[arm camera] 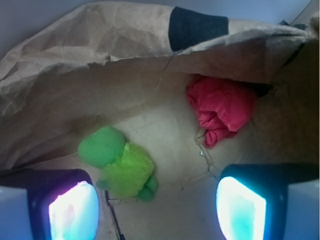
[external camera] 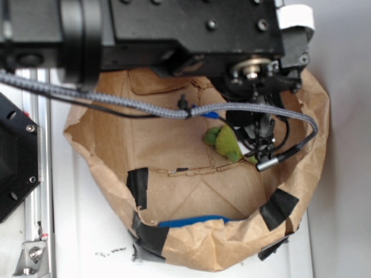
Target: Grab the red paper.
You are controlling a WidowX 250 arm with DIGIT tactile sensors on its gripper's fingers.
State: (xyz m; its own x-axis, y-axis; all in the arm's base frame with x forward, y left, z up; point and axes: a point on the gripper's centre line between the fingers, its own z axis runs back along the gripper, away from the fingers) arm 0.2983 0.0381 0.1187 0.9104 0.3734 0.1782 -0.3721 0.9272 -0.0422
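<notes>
1. Spread wide and empty, the gripper [arm camera: 157, 205] hangs nearest the wrist camera.
2. Brown paper bag [arm camera: 75, 60], its rim patched with black tape [arm camera: 197, 27], walls everything.
3. Red paper [arm camera: 220, 107] sits far right, under the folded rim.
4. Green plush toy [arm camera: 120, 165] lies left, apart from it.

One red paper [arm camera: 220, 108], one green plush toy [arm camera: 121, 165], one paper bag [external camera: 191, 243].

Red paper [arm camera: 221, 110]: crumpled wad, at rest.
In the wrist view we see it bright red, wrinkled and lumpy, lying on the brown floor, tucked against the folded wall at upper right. Nothing touches it. In the exterior view we cannot find it.
</notes>
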